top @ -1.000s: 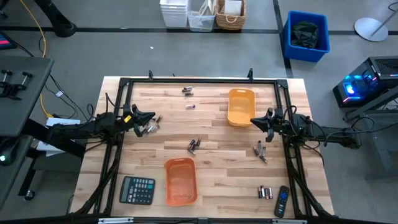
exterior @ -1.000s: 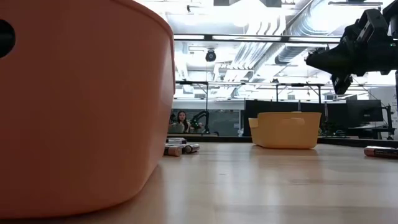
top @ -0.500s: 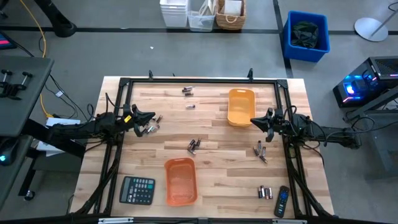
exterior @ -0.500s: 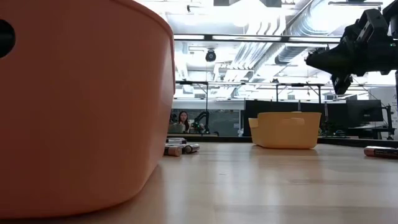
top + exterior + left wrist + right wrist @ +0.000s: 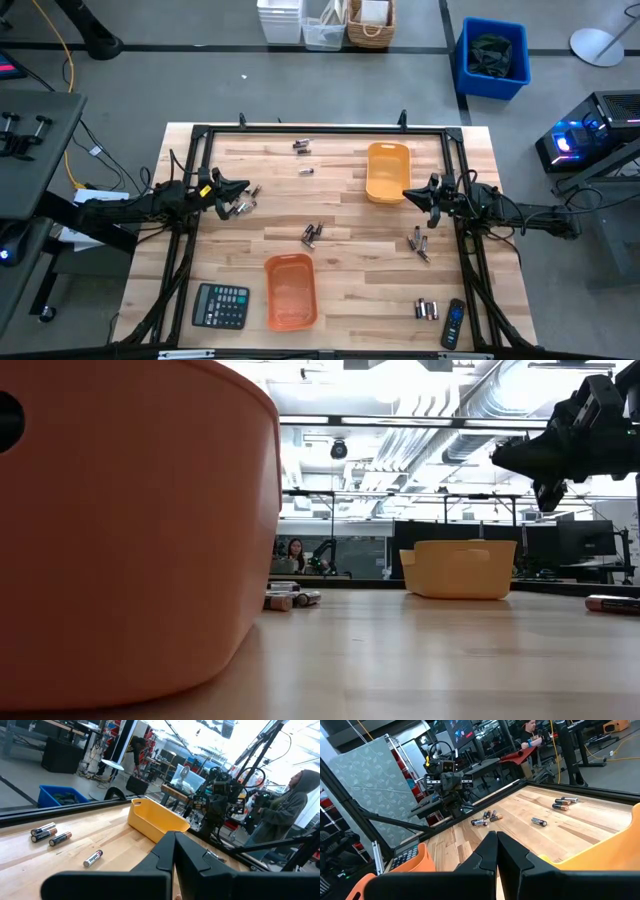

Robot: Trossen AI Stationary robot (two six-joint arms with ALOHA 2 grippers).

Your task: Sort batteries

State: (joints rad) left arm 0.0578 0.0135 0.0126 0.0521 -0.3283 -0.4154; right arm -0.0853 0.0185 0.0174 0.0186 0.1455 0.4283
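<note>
**Both pincers clenched and empty; batteries loose on the surface**

Left pincer: positioned at the left side of the wooden surface, fingers pressed together, nothing held. A small cluster of batteries lies just beside its tip.

Right pincer: positioned at the right side, fingers pressed together, nothing held. Its tip sits just beside the lower end of the yellow tray. In the low view this pincer hangs above the surface, clear of it.

Batteries: all lie loose on the surface in scattered groups. One group is near the far edge, with a single cell just below it. Another group is at the centre, above the orange tray. A further group lies below the right pincer, and one sits near the front right, beside the remote control. Neither tray contains any cells.

Other items: a calculator rests at the front left, just beside the orange tray.
</note>
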